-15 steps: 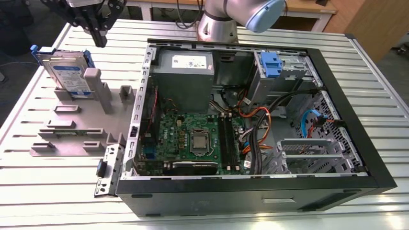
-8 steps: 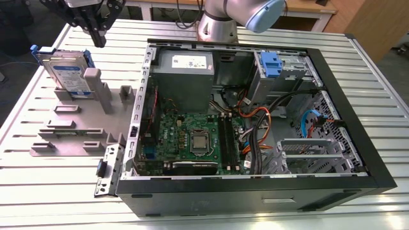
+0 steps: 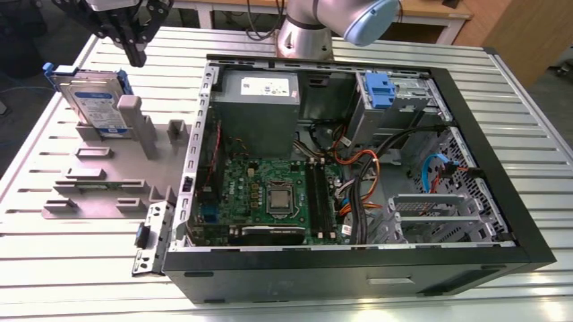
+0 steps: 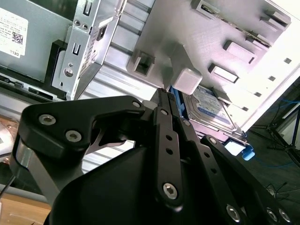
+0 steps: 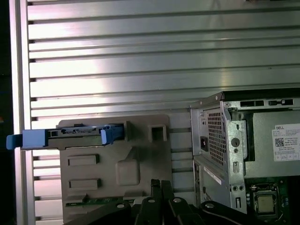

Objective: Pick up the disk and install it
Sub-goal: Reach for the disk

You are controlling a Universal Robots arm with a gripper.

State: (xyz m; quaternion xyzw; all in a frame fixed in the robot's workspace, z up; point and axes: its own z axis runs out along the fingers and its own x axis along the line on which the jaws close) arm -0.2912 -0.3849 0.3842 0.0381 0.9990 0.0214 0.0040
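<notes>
The disk (image 3: pixel 94 100) stands on edge in a slot of the grey holder plate (image 3: pixel 98 178) at the exterior view's left, its white-and-blue label facing out and its blue carrier frame around the edges. My gripper (image 3: pixel 136 59) hangs above and just behind the disk, apart from it, with its black fingers pressed together and nothing between them. In the first wrist view the disk (image 5: pixel 70 137) shows edge-on, well clear of the gripper (image 5: pixel 161 183). In the second wrist view the disk (image 4: pixel 208 105) lies past the shut gripper (image 4: pixel 165 91).
An open black computer case (image 3: pixel 501 161) lies at the exterior view's right, holding a grey power-supply box (image 3: pixel 259 100), a motherboard (image 3: pixel 268 194), cables and a metal drive bay with a blue latch (image 3: pixel 380 90). Everything rests on a slatted metal table (image 3: pixel 80 268).
</notes>
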